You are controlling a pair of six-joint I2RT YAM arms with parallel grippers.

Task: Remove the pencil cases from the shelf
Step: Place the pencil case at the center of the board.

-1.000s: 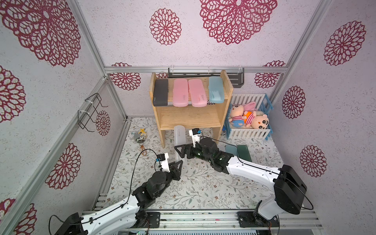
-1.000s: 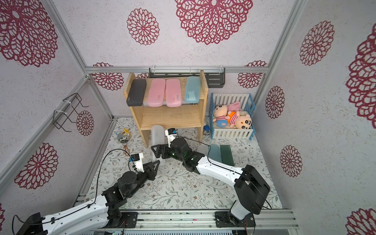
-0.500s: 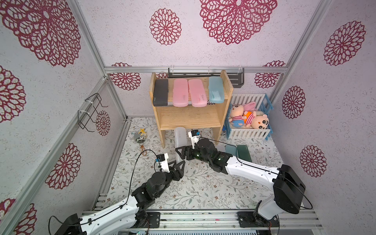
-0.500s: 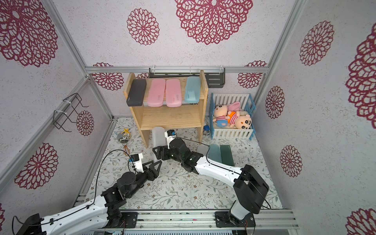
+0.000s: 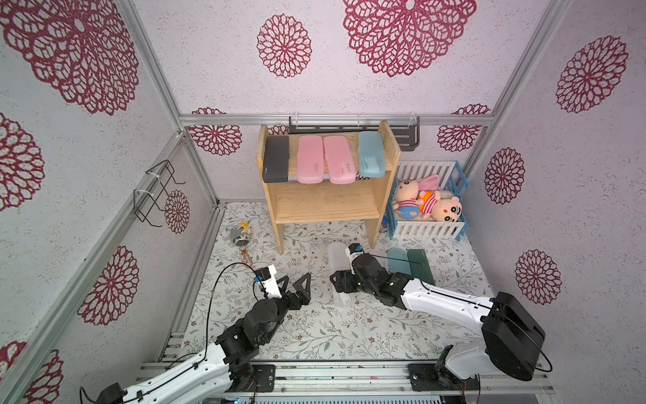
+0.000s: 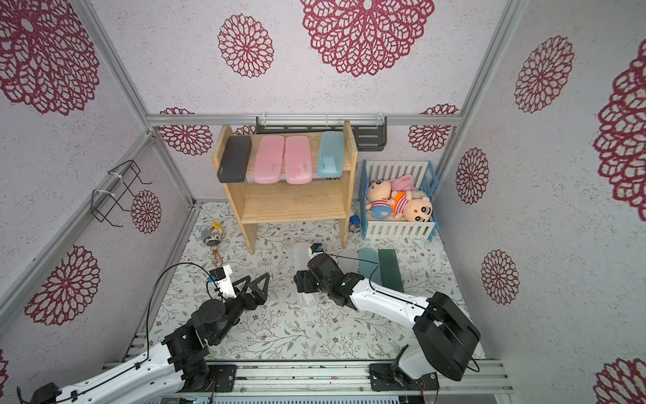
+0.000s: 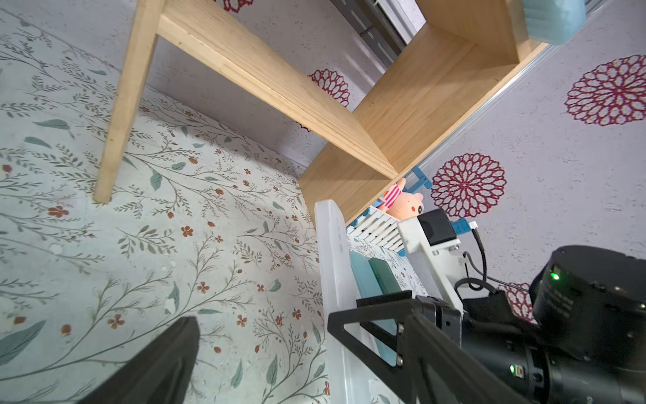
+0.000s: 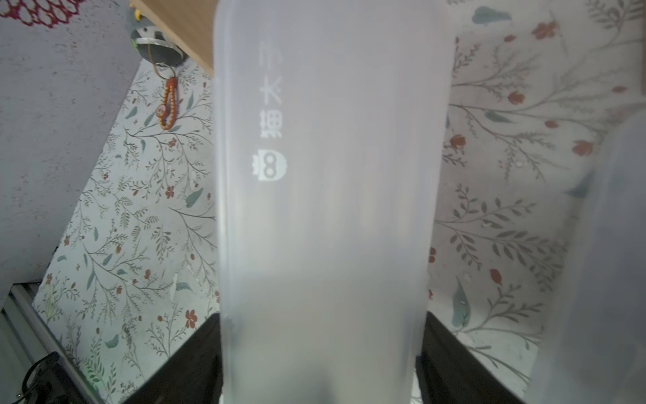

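The wooden shelf (image 5: 328,206) (image 6: 293,206) (image 7: 402,105) carries a black (image 5: 276,159), two pink (image 5: 309,159) (image 5: 339,159) and a light blue pencil case (image 5: 371,154) on its top tier. My right gripper (image 5: 339,281) (image 6: 307,281) (image 8: 321,349) is shut across a frosted clear pencil case (image 5: 338,259) (image 6: 301,259) (image 7: 332,252) (image 8: 328,192) low over the floor in front of the shelf. My left gripper (image 5: 295,280) (image 6: 255,280) (image 7: 297,332) stands open just left of it, holding nothing. A light blue case (image 5: 396,260) and a dark green one (image 5: 419,262) lie on the floor to the right.
A blue-and-white crate (image 5: 426,231) of plush toys stands right of the shelf. A dark grey rack (image 5: 409,136) hangs behind it and a wire holder (image 5: 153,192) on the left wall. A small keychain toy (image 5: 241,238) lies left of the shelf leg.
My left gripper has opened and stands apart from the frosted case. My right gripper has closed on that case and carried it right and toward the front.
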